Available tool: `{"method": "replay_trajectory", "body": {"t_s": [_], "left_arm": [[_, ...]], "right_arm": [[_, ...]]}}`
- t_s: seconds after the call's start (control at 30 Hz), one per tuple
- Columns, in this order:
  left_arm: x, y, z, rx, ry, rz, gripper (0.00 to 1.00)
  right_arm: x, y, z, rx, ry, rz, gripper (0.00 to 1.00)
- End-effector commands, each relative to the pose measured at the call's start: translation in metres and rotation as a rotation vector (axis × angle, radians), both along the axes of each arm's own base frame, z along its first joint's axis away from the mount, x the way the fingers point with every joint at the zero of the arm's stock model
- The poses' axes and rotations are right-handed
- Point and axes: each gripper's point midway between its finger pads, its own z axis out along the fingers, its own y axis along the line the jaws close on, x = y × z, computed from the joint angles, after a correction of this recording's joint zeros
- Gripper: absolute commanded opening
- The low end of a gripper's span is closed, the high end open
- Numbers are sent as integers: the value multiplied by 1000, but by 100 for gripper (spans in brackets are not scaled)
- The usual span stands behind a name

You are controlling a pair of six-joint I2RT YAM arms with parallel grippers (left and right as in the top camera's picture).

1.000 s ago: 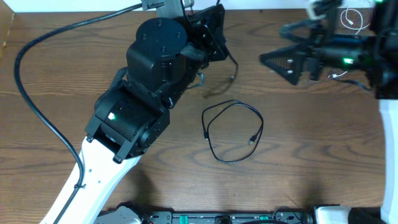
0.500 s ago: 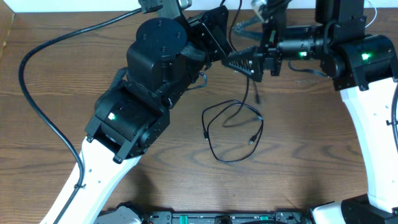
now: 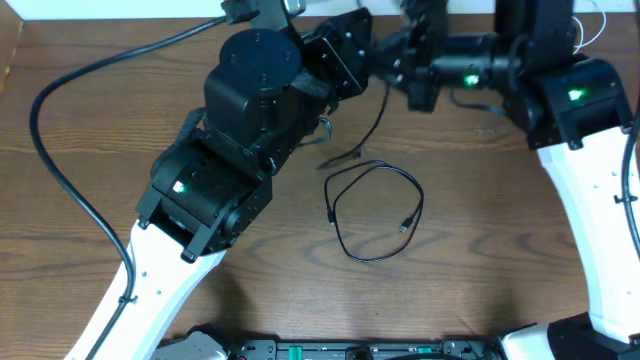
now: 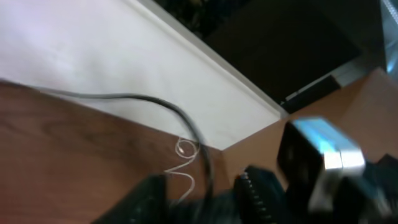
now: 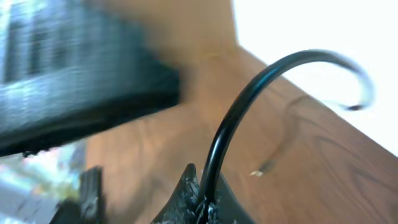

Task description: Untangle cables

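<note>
The right gripper (image 5: 200, 208) was clamped tight on a black cable (image 3: 374, 120) up at twelve o'clock on the table (image 3: 500, 250). The cable's loose end trailed toward seven o'clock, stopping just short of the looped black cable (image 3: 384, 164) lying mid-table. The left gripper (image 4: 204, 199) looked parted around that cord, though its view was blurred. I'd have lifted slowly toward two o'clock so the dangling end cleared the loop without snagging.

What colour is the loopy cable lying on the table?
Black. The overhead view shows the loopy cable best.
</note>
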Motion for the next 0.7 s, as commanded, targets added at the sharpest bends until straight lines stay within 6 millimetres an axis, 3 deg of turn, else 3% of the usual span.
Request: {"method": "replay_trajectory", "body": {"t_s": [0.0, 0.2, 0.4, 0.47, 0.5, 0.53, 0.57, 0.67], "left_arm": [[-2, 0, 0, 7, 4, -6, 48], [-3, 1, -7, 55, 4, -14, 55], [-4, 2, -12, 164, -34, -37, 55], [-5, 3, -19, 212, -31, -47, 55], [-6, 3, -21, 224, -26, -50, 55], [-7, 4, -27, 257, -20, -57, 55], [-7, 4, -29, 270, -15, -60, 55], [-7, 4, -34, 279, -2, -62, 55]], "right_arm": [[36, -51, 10, 44, 108, -305, 1], [55, -139, 49, 184, 121, -572, 1], [52, -219, 91, 323, 113, -784, 1], [49, -257, 105, 354, 80, -888, 1], [48, -268, 107, 358, 70, -923, 1], [48, -302, 109, 371, 52, -1043, 1], [47, -320, 108, 381, 52, -1104, 1], [47, -356, 102, 394, 59, -1199, 1]]}}
